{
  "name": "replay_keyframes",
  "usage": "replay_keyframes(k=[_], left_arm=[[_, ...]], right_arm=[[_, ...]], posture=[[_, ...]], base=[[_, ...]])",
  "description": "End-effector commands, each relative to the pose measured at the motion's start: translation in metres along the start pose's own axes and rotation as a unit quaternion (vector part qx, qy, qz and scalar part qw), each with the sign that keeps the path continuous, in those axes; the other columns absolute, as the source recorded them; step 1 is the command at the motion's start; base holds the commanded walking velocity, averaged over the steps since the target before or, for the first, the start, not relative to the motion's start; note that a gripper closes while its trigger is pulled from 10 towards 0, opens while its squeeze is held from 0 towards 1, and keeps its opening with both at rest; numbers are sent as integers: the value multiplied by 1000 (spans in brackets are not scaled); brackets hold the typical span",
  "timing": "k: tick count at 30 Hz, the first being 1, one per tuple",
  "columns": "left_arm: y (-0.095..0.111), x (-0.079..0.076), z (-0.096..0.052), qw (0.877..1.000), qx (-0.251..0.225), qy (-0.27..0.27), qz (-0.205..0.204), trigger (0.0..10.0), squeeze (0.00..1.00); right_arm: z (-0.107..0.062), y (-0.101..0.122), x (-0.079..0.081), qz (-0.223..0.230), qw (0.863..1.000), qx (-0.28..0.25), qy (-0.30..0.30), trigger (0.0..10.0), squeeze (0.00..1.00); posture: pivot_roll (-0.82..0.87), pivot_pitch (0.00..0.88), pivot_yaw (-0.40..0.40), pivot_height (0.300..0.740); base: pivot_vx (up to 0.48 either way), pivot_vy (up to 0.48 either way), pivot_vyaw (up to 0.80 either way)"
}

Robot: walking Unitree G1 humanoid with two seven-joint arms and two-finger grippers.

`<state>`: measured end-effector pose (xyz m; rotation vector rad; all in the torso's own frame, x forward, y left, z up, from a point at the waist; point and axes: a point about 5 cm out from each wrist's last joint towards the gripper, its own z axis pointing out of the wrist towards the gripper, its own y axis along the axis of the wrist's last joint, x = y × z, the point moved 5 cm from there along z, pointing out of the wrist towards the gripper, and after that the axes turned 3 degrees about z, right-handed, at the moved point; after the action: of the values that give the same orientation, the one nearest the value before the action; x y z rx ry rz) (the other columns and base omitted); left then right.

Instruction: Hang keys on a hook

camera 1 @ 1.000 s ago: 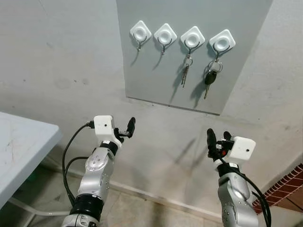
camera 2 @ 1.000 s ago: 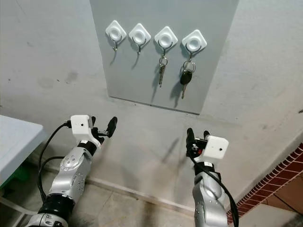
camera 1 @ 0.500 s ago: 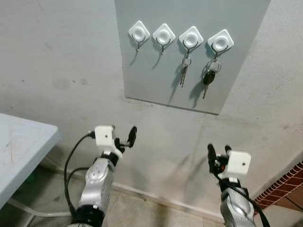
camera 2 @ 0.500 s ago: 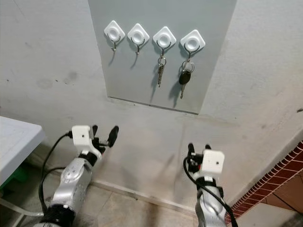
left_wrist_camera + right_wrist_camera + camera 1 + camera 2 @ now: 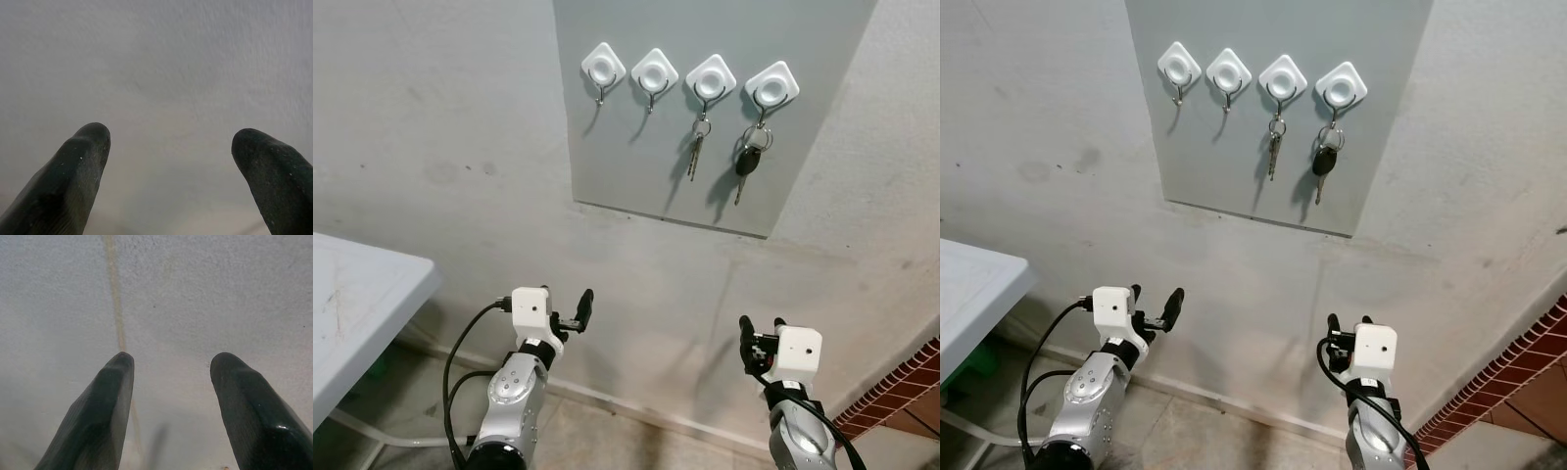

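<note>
Four white hooks (image 5: pixel 686 76) on grey wall panel (image 5: pixel 636 147) | silver keys (image 5: pixel 696 149) on third hook, black-headed key (image 5: pixel 748 161) on fourth | left claw (image 5: pixel 576 311) wide, empty, low | right claw (image 5: pixel 760 341) wide, empty, low

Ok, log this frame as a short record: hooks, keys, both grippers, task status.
hooks: four white hooks in a row on a grey panel
keys: silver keys on third hook from the robot's left; black-headed key on fourth
free hooks: first and second
left gripper: open, empty, low, facing wall
right gripper: open, empty, low
status: keys hung
</note>
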<state>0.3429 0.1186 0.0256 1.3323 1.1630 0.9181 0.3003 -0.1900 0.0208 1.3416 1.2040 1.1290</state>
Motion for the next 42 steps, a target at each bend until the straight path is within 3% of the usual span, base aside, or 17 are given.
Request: replay_keyframes(k=[1, 2, 5, 12, 15, 20, 23, 26, 27, 34, 42], left_arm=[[-3, 0, 0, 1000, 5, 0, 7, 10000, 0], [-11, -2, -2, 1000, 21, -3, 7, 10000, 0], [-30, -5, -7, 998, 60, -9, 15, 10000, 0], [-80, 11, -35, 984, 173, 23, 43, 10000, 0], [-91, 16, -45, 979, 198, 32, 43, 10000, 0], [-123, 26, -76, 960, 275, 46, 32, 10000, 0], [-134, 29, -89, 951, 303, 52, 36, 10000, 0], [-143, 32, -99, 942, 328, 68, 22, 10000, 0], [-149, 33, -106, 936, 343, 76, 21, 10000, 0], [-150, 19, -102, 937, 344, 56, 24, 10000, 0], [-150, 17, -100, 937, 345, 48, 37, 10000, 0]], right_arm=[[0, -8, 2, -10, 1000, 13, 8, 10000, 0], [-4, -24, -1, -17, 999, 44, 9, 10000, 0], [-10, -47, -5, -24, 996, 90, 8, 10000, 0], [-34, -97, -13, -42, 977, 206, 12, 10000, 0], [-41, -106, -18, -50, 972, 231, 5, 10000, 0], [-63, -128, -29, -59, 955, 292, -12, 10000, 0], [-74, -138, -32, -36, 948, 316, -16, 10000, 0], [-83, -145, -35, -43, 940, 337, -19, 10000, 0], [-93, -152, -37, -34, 933, 358, -26, 10000, 0], [-120, -170, -41, -21, 910, 411, -45, 10000, 0], [-122, -172, -33, -23, 909, 415, -36, 10000, 0]], posture=[[-32, 0, -9, 740], [-26, 0, -11, 740], [-14, 0, -17, 740], [-24, 0, -11, 740], [-19, 0, -9, 740], [-27, 0, -6, 740], [-28, 0, -4, 740], [-32, 0, -4, 740], [-36, 0, -4, 740], [-41, 0, -5, 740], [-31, 0, -11, 740]], base=[[0, 0, 0], [0, 0, 0], [0, 0, 0], [0, 0, 0], [0, 0, 0], [0, 0, 0], [0, 0, 0], [0, 0, 0], [0, 0, 0], [0, 0, 0], [0, 0, 0]])
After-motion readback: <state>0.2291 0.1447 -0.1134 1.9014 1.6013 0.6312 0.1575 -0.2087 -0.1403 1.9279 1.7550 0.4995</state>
